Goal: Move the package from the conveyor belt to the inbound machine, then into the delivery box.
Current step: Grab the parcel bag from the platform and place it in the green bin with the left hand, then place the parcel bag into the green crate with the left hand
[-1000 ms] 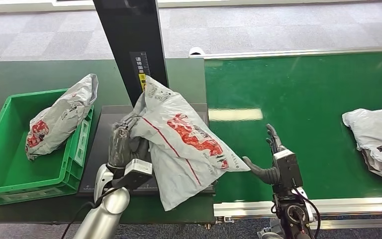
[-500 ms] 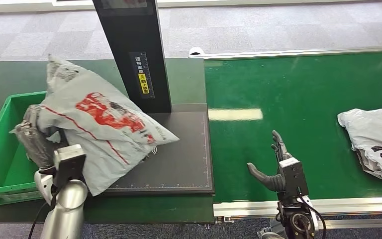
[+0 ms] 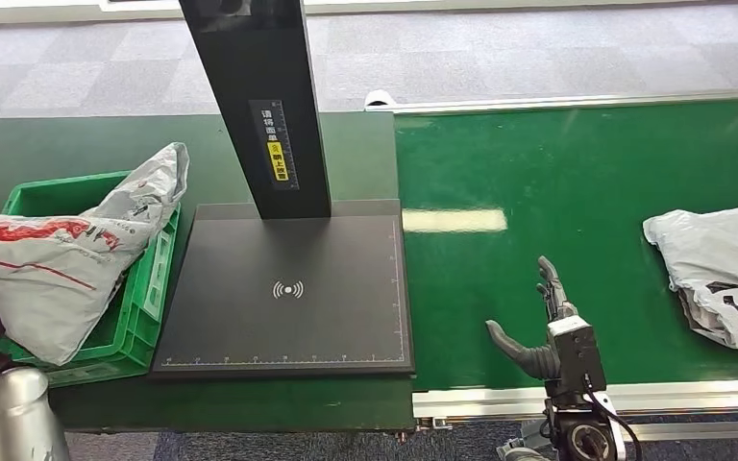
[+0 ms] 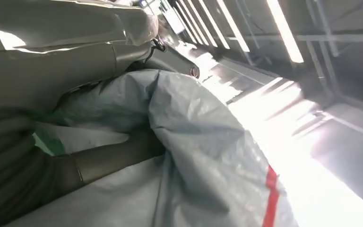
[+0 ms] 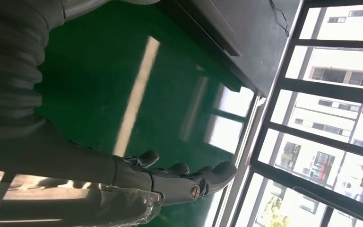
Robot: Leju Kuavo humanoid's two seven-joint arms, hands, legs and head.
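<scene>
Grey package (image 3: pixel 43 274) over green delivery box (image 3: pixel 149 288) rim, left hand (image 4: pixel 99 161) gripping

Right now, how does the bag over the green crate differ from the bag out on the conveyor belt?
The bag over the green crate is held by the left hand, above the crate; the bag on the belt lies free on the belt, untouched. The crate bag shows red print and a red stripe; the belt bag shows black and a little red. Both are grey plastic mailers.
</scene>
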